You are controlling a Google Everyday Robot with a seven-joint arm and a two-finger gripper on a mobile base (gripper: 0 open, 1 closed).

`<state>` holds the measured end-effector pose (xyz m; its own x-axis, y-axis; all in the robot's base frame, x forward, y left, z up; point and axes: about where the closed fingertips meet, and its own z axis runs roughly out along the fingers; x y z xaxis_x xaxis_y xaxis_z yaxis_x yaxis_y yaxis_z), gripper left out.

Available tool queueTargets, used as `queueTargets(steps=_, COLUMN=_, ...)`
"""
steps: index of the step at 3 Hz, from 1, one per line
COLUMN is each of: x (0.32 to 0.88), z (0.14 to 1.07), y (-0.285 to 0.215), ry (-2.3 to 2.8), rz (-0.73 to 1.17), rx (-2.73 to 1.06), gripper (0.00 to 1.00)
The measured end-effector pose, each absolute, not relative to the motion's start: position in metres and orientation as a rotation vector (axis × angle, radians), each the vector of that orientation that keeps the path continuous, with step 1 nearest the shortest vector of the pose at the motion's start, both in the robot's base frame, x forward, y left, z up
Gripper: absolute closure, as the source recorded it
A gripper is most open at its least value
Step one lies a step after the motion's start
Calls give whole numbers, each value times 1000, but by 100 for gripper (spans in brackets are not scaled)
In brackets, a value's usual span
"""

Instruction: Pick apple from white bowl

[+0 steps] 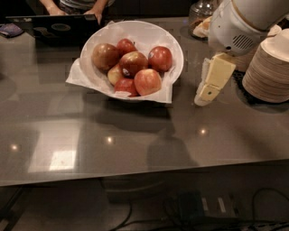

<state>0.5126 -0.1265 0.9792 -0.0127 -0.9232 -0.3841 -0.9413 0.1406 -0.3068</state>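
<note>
The white bowl (177, 53) stands on the dark table at the back centre, lined with white paper whose corners stick out. It holds several apples. The apple (134, 62), dark red with a small pale sticker, lies in the middle of the pile. A brownish-green apple (105, 55) lies to its left and a pinkish-red one (147, 81) in front. My gripper (204, 98) hangs from the white arm at the upper right. It points down to the table just right of the bowl, apart from it, and holds nothing.
Stacks of beige plates (271, 67) stand at the right edge, close behind the arm. A glass jar (201, 13) is at the back. A laptop (54, 27) and a person's hands (97, 12) are behind the bowl. The table's front edge runs across the lower part of the view.
</note>
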Motion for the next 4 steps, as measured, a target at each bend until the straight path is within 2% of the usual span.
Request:
queueTargets(steps=3, x=568, z=979, y=-53, ry=1752, rz=457, rx=-1466, gripper=0)
queueTargets(steps=4, x=579, z=985, y=-33, ry=1698, rz=551, rx=-1405, gripper=8)
